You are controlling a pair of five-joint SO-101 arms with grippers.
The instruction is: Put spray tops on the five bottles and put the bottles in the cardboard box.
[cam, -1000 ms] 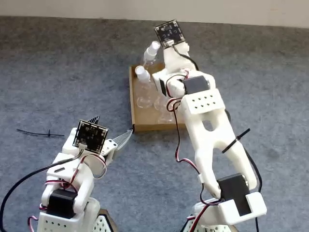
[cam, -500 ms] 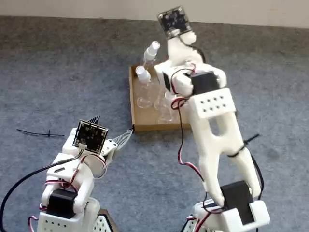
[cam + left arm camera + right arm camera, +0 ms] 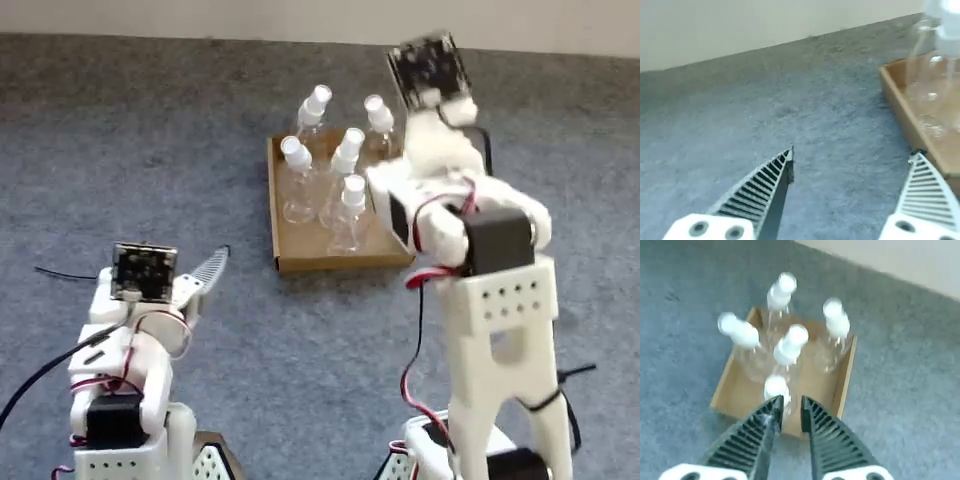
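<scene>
The cardboard box (image 3: 283, 250) lies on the grey carpet at the middle back. Several clear bottles with white spray tops stand upright in it, among them a front one (image 3: 351, 196) and a back one (image 3: 316, 104). My right gripper (image 3: 789, 402) hangs above the box's near side, open by a narrow gap, with nothing between its fingers. The box (image 3: 846, 380) and its bottles (image 3: 790, 342) lie below it. My left gripper (image 3: 852, 154) is wide open and empty, low over the carpet, left of the box's corner (image 3: 890, 87). One of its fingers (image 3: 208, 268) points toward the box.
A black cable tie (image 3: 62, 272) lies on the carpet at the far left. A pale wall runs along the back edge. Open carpet surrounds the box on the left and front.
My right gripper has let go of a bottle in the box and risen up and back toward the right. My left arm has shifted to the left.
</scene>
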